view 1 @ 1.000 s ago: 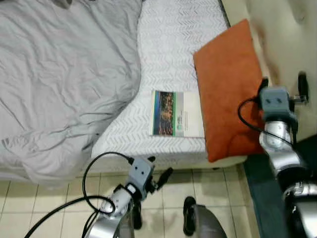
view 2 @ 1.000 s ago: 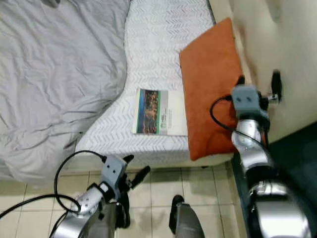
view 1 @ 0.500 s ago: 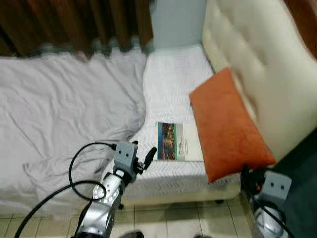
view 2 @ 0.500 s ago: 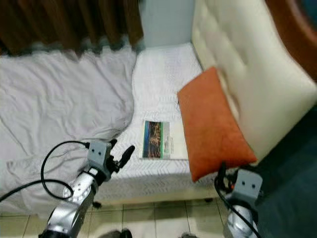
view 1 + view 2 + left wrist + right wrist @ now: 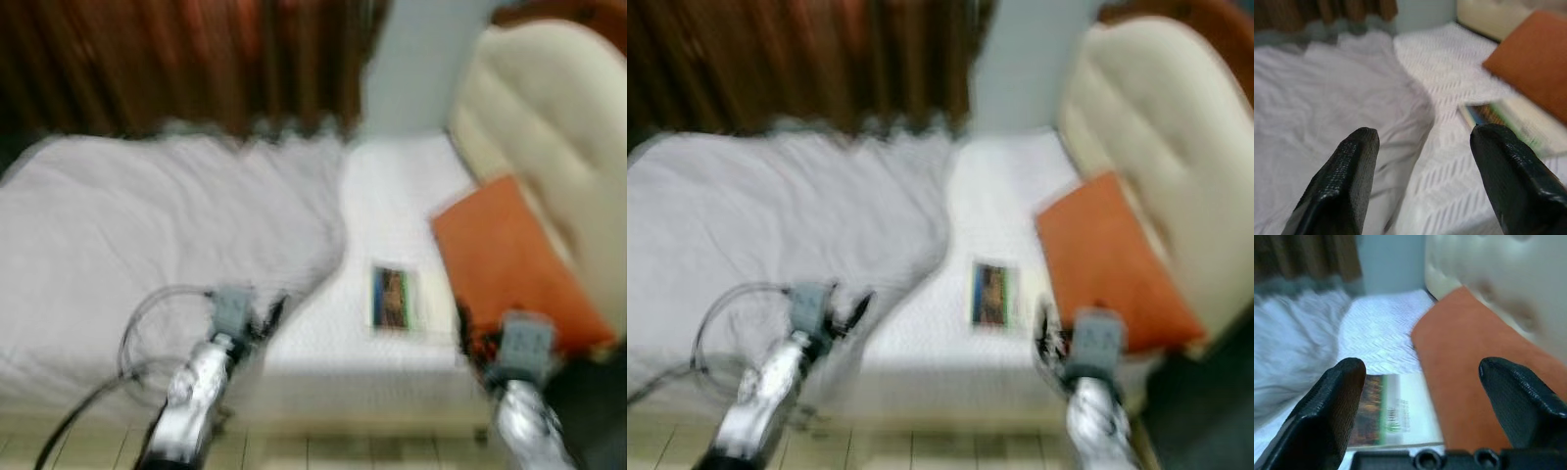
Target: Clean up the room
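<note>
Bed with book (image 5: pixel 395 298) lying flat on the bare mattress (image 5: pixel 392 225), just beside the orange pillow (image 5: pixel 514 264) and ahead of both arms, its long axis running left to right. The right claw (image 5: pixel 1420 396) is judged the nearer, the book lying between its widely spread fingers, untouched. The left claw (image 5: pixel 1422 161), likewise spread and empty, hangs beside the grey duvet (image 5: pixel 157 235).
</note>
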You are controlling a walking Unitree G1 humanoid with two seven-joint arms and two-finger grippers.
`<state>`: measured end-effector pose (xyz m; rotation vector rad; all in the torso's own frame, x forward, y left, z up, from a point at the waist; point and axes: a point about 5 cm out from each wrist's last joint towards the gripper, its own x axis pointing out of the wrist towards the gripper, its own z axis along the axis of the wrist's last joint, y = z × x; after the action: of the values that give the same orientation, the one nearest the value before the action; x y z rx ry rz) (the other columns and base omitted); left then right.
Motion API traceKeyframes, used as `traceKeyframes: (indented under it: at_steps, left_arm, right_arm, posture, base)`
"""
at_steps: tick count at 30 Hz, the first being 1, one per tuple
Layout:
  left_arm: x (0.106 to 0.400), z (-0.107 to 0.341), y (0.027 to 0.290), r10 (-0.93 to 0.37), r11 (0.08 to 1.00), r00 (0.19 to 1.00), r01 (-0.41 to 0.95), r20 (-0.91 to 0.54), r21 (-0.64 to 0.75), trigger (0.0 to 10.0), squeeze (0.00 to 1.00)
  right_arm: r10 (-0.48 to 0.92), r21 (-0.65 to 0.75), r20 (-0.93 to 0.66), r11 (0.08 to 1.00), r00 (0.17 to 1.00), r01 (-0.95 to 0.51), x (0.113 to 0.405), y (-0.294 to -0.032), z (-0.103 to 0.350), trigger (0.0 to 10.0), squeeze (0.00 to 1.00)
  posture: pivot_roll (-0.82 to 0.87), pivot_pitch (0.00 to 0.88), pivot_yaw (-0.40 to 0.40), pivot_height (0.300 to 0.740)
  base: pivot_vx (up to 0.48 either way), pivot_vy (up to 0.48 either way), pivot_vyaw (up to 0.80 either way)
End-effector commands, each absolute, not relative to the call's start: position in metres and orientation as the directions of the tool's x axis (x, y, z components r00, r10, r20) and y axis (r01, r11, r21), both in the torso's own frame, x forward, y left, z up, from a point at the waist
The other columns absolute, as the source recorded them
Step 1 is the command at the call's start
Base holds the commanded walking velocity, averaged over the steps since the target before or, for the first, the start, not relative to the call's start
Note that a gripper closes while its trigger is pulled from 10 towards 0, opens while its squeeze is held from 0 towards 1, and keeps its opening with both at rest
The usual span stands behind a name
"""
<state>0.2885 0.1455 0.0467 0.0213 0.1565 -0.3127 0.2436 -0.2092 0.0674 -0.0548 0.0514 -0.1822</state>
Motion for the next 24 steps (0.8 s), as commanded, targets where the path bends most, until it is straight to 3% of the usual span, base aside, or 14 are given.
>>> traceKeyframes:
  at_steps: [1, 12, 16, 19, 24]
  left_arm:
    - [0.291, 0.045, 0.136, -0.333, 0.942, 0.93, 0.336, -0.154, -0.007, 10.0, 0.0]
    - [0.294, 0.036, 0.135, -0.329, 0.944, 0.925, 0.324, -0.191, -0.055, 10.0, 0.0]
    - [0.293, 0.032, 0.127, -0.286, 0.956, 0.94, 0.266, -0.183, -0.125, 10.0, 0.0]
    - [0.288, 0.028, 0.122, -0.262, 0.964, 0.947, 0.249, -0.188, -0.089, 10.0, 0.0]
    - [0.289, 0.03, 0.119, -0.264, 0.964, 0.948, 0.256, -0.177, -0.068, 10.0, 0.0]
  right_arm:
    - [-0.207, -0.113, -0.076, 0.974, 0.975, 0.198, 0.236, -0.221, 0.061, 10.0, 0.0]
    - [-0.124, -0.197, -0.092, 0.975, 0.988, 0.104, 0.237, -0.212, 0.059, 10.0, 0.0]
    - [-0.101, -0.214, -0.135, 0.974, 0.986, 0.071, 0.231, -0.218, 0.057, 10.0, 0.0]
    - [-0.098, -0.21, -0.166, 0.976, 0.981, 0.062, 0.23, -0.225, 0.054, 10.0, 0.0]
    - [-0.096, -0.213, -0.187, 0.976, 0.978, 0.055, 0.235, -0.233, 0.05, 10.0, 0.0]
  posture:
    - [-0.05, 0.009, 0.039, 0.74]
    - [-0.06, 0.071, 0.005, 0.74]
    - [-0.07, 0.106, -0.052, 0.74]
    - [-0.08, 0.115, -0.077, 0.74]
    - [-0.07, 0.11, -0.074, 0.74]
  base:
    - [0.0, 0.476, -0.58]
    - [0.0, 0.476, 0.0]
    - [0.0, 0.476, 0.0]
    - [0.0, 0.476, 0.0]
    - [0.0, 0.0, 0.0]
